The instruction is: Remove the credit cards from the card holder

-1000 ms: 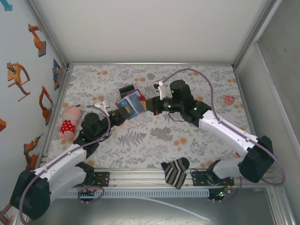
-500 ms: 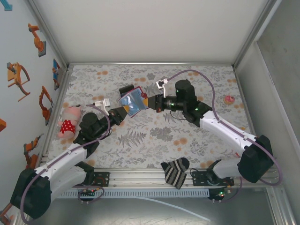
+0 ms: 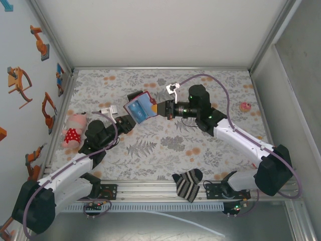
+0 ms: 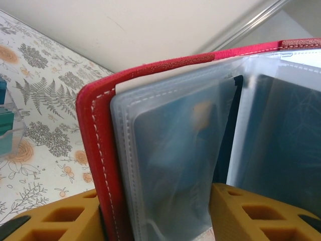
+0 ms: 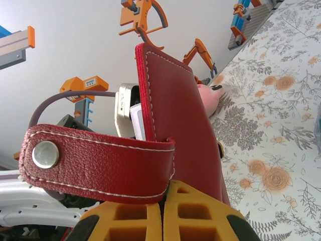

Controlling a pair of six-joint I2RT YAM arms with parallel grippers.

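Top external view: the card holder (image 3: pixel 136 106) is held up off the floral table (image 3: pixel 200 145) between the two arms, opened like a book with its blue-grey inside facing up toward the camera. The left gripper (image 3: pixel 129 120) is part open around its lower near corner, and the right gripper (image 3: pixel 153 107) grips the opposite, right-hand edge. From the left wrist, the two yellow fingers (image 4: pixel 251 213) sit on either side of the red cover and its stack of clear plastic sleeves, part open, not closed on them. The credit cards (image 4: pixel 170 160) show as teal rectangles inside those sleeves, one in the nearer leaf and another in the leaf to its right, both tucked in. From the right wrist, the yellow fingers (image 5: pixel 120 221) are drawn nearly together, pinching the red leather at the base of the cover, and the closing tab (image 5: pixel 100 160) with its round metal snap (image 5: pixel 45 154) hangs loose across the front. On the table, well apart from the holder, lie a pink plush toy (image 3: pixel 73 129) near the left wall, a striped sock (image 3: pixel 188 184) at the near edge, and a small pink item (image 3: pixel 245 106) far right.
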